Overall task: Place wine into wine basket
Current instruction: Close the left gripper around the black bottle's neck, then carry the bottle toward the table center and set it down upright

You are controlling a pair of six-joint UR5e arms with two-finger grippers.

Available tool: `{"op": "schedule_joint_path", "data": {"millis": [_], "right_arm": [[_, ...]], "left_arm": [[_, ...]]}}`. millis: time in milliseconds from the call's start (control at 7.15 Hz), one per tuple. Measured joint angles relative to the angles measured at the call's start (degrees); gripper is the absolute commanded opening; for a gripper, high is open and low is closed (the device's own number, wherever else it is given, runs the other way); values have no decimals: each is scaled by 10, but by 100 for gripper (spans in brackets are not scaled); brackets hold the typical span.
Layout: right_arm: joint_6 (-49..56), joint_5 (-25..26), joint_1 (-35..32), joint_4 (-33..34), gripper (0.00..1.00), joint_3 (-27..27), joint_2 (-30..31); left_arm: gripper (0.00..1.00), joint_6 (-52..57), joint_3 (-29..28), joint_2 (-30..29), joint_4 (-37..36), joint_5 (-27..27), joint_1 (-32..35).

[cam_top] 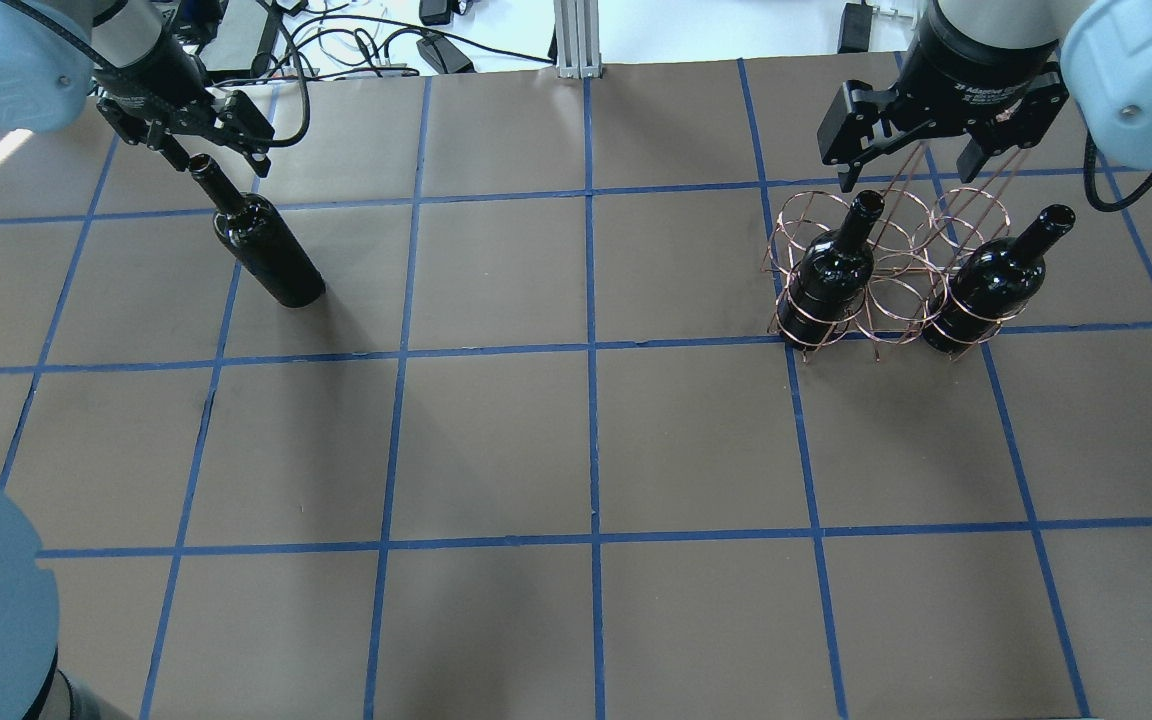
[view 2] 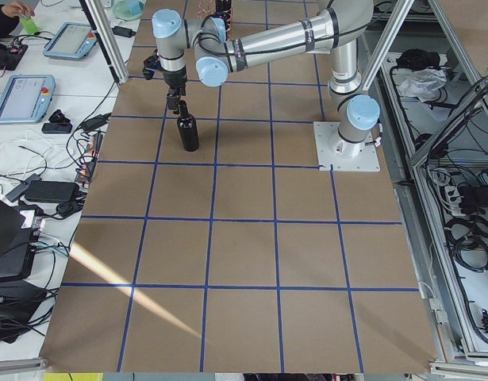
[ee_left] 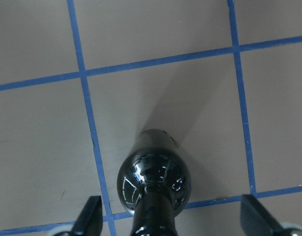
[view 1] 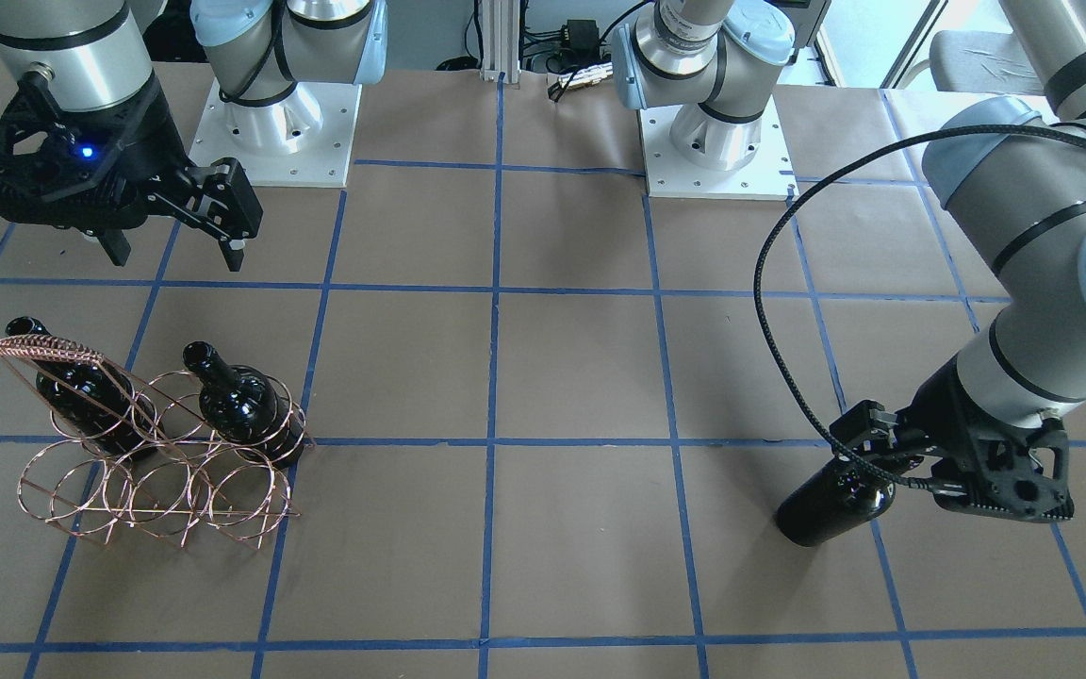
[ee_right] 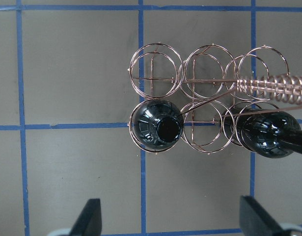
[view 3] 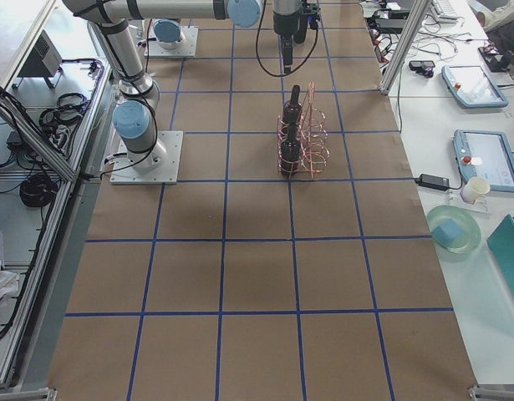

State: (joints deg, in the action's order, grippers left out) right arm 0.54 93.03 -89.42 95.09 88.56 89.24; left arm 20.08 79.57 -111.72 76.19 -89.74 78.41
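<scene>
A black wine bottle [view 1: 830, 505] stands upright on the table, also in the overhead view [cam_top: 271, 255] and the left wrist view [ee_left: 153, 179]. My left gripper [view 1: 868, 443] is open with its fingers [ee_left: 92, 219] wide on either side of the bottle's neck, not touching it. The copper wire basket [view 1: 156, 471] stands on the other side [cam_top: 894, 265] and holds two black bottles [cam_top: 831, 275] [cam_top: 996, 280] in its near-row end rings [ee_right: 155, 125] [ee_right: 271, 132]. My right gripper [cam_top: 911, 165] hangs open and empty above the basket's far side.
The brown table carries a blue tape grid. The two arm bases [view 1: 279, 132] [view 1: 713, 141] stand at the robot's edge. The basket's coil-wrapped handle [ee_right: 273, 86] lies over its far row. Tablets and cables [view 2: 37, 87] lie off the table.
</scene>
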Motion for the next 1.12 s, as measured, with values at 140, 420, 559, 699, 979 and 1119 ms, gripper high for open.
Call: {"op": "schedule_joint_path", "data": {"millis": [140, 420, 559, 699, 979, 1119], "right_arm": [[0, 0, 0, 0, 100, 0, 0], [0, -1, 0, 1, 100, 1, 0], [0, -2, 0, 2, 100, 1, 0], [0, -4, -1, 4, 100, 0, 0], [0, -5, -1, 4, 100, 0, 1], [0, -5, -1, 3, 100, 0, 1]], "left_arm": [[7, 1, 3, -1, 5, -1, 0], [0, 3, 4, 1, 11, -5, 0], [0, 3, 3, 3, 11, -6, 0], [0, 3, 3, 7, 11, -6, 0], [0, -8, 0, 24, 12, -4, 4], [0, -20, 2, 36, 20, -3, 10]]}}
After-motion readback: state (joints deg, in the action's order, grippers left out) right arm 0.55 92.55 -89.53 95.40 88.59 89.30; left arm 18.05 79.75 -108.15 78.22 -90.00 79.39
